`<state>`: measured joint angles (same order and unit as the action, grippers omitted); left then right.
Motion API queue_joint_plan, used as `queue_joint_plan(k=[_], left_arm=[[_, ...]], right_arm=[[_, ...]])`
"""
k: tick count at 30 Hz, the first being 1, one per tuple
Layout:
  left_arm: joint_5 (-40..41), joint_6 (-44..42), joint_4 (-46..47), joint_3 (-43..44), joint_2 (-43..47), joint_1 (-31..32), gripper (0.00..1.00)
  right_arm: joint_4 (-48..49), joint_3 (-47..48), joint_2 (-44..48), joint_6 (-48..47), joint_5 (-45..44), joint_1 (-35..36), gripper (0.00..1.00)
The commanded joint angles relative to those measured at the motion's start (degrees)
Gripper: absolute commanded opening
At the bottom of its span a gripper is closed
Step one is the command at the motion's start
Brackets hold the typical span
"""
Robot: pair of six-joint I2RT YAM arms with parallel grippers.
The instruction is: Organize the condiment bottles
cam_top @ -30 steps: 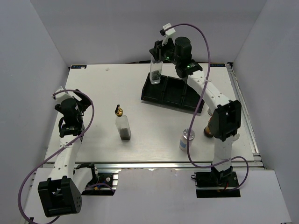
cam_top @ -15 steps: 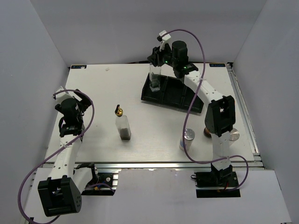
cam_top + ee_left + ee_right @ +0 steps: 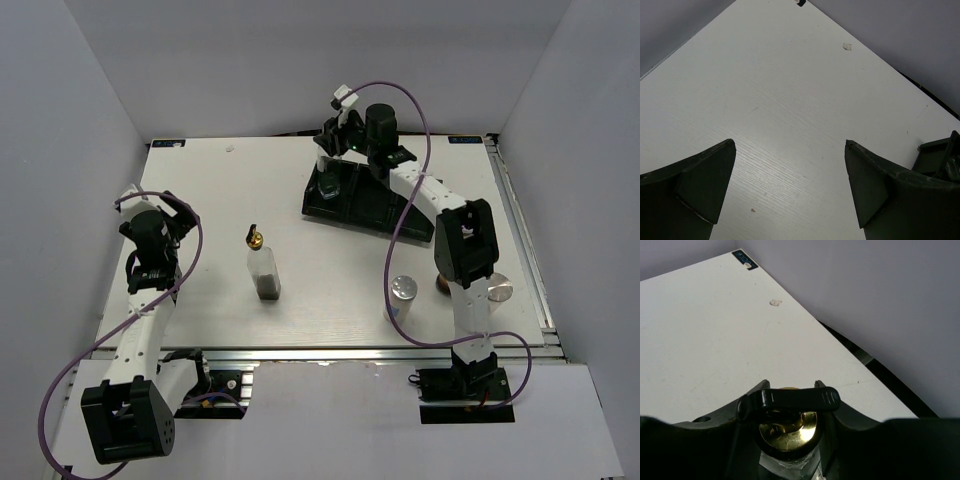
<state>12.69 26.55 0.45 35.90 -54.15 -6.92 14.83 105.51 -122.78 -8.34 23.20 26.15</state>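
White table, grey walls noted. Found right gripper pinching gold-spouted glass bottle at left end of black tray, upper centre of frame. Found left gripper spread, empty, frame left. Judged risk: letting go off-vertical or on divider could have toppled bottle.

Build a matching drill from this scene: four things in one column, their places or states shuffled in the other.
Things:
1. left gripper
2. right gripper
3. free glass bottle
4. black tray

States:
A. toward the far edge of the table
B. shut on a gold-spouted bottle
C. open, empty
D. upright, nothing gripping it

Pairs: 1-C, 2-B, 3-D, 4-A
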Motion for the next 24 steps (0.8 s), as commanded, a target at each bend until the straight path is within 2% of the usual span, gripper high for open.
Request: queue_joint_plan(k=[1,2,3,7,13,16,18,24], left_arm=[[-2.0,-0.1,0.8,-0.7,1.3,-0.1,0.98],[-2.7,-0.1,0.8,-0.7,1.3,-0.1,0.98],[-3.5,-0.1,1.2,-0.7,1.3,0.0,0.98],[-4.9,0.2,1.1,-0.6,1.5,0.0,0.98],[-4.5,1.4,0.4,2.1,2.1,0.0,0.98],[-1.6,2.5,-0.1,6.1,0.8,-0.1,0.98],[-1.0,3.2,-3.7,11.0,-1.1,0.0,0.98],[-7.8,4.6,-4.8,22.5,-4.3,0.0,0.98]], right_arm=[[8.3,1.4,1.4,-1.8,2.4,-0.8,0.49],[8.1,1.5,1.2,-1.7,2.4,-0.9,0.82],[7.5,1.5,1.1,-1.7,2.6,-0.9,0.89],[6.5,1.0,2.1,-1.9,2.1,-0.9,0.89],[-0.1,3.8,4.9,-2.0,-0.8,-1.0,0.89],[-4.8,5.2,6.3,-1.7,-2.1,-1.0,0.89],[-6.6,5.2,7.6,-0.5,-3.3,-1.0,0.89],[-11.3,8.4,9.0,2.4,-10.0,-1.7,0.89]])
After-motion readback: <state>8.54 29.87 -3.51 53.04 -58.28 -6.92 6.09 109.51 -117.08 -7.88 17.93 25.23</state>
